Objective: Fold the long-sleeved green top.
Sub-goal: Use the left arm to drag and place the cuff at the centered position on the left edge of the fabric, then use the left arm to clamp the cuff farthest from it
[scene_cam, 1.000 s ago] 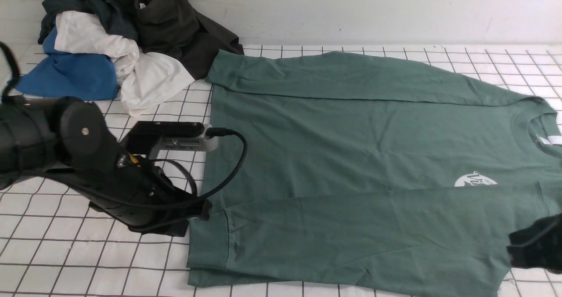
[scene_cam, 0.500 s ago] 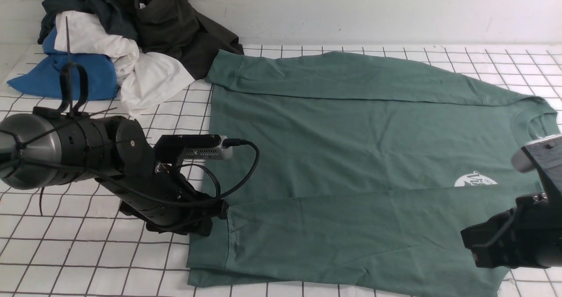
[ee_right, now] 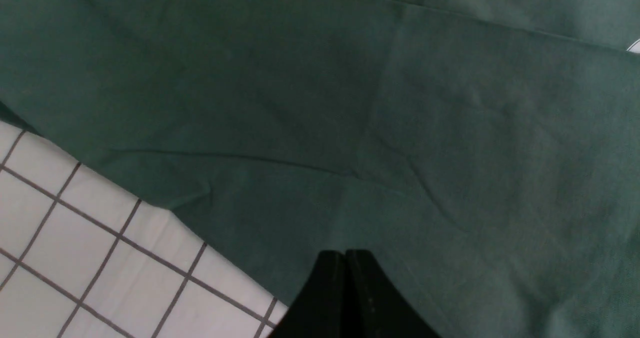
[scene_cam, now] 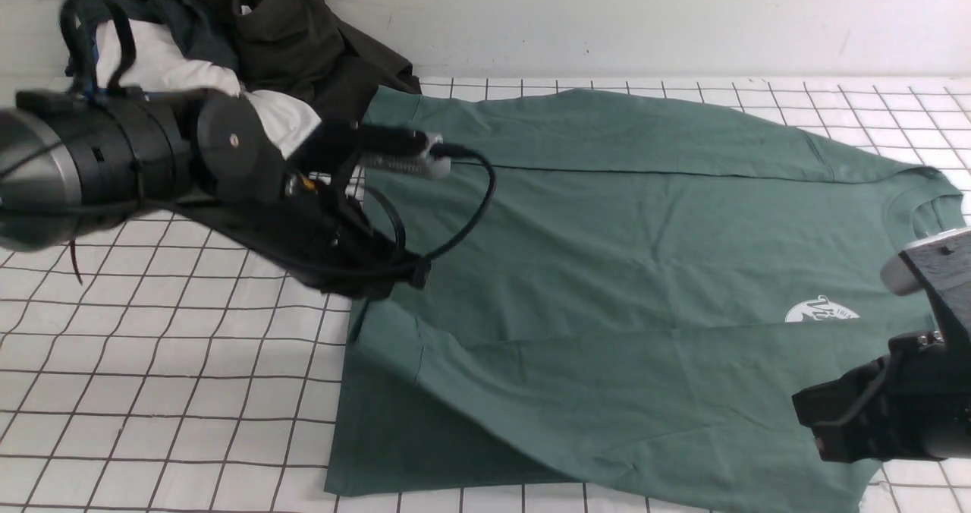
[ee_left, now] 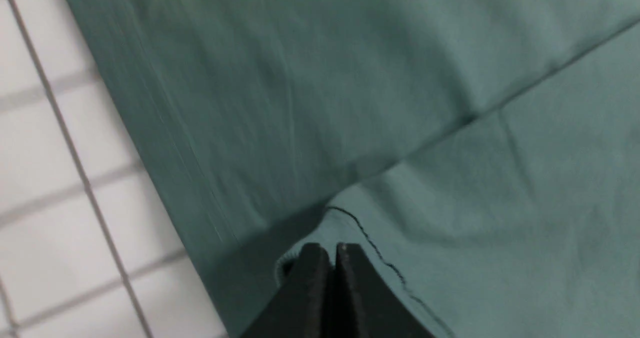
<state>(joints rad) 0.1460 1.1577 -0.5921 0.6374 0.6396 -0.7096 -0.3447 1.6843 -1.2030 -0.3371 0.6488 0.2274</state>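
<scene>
The green long-sleeved top (scene_cam: 622,240) lies spread on the gridded table, neck to the right, white chest logo (scene_cam: 821,312) showing. Its far sleeve is folded across the body. My left gripper (scene_cam: 413,276) is shut on the near sleeve's cuff (ee_left: 350,223) and holds it lifted over the left part of the body; the sleeve (scene_cam: 576,369) slants up to it. In the left wrist view the jaws (ee_left: 332,248) are closed with the ribbed edge beside them. My right gripper (scene_cam: 808,422) is shut over the near shoulder area, and nothing shows between its jaws (ee_right: 345,253).
A pile of other clothes (scene_cam: 227,58), dark, white and blue, sits at the far left against the wall, just behind my left arm. White gridded table (scene_cam: 152,391) shows to the left of the top and along the front edge.
My left gripper has risen and moved away from the front edge, taking the near sleeve's cuff up off the table. My right arm came in from the right and now holds still.
</scene>
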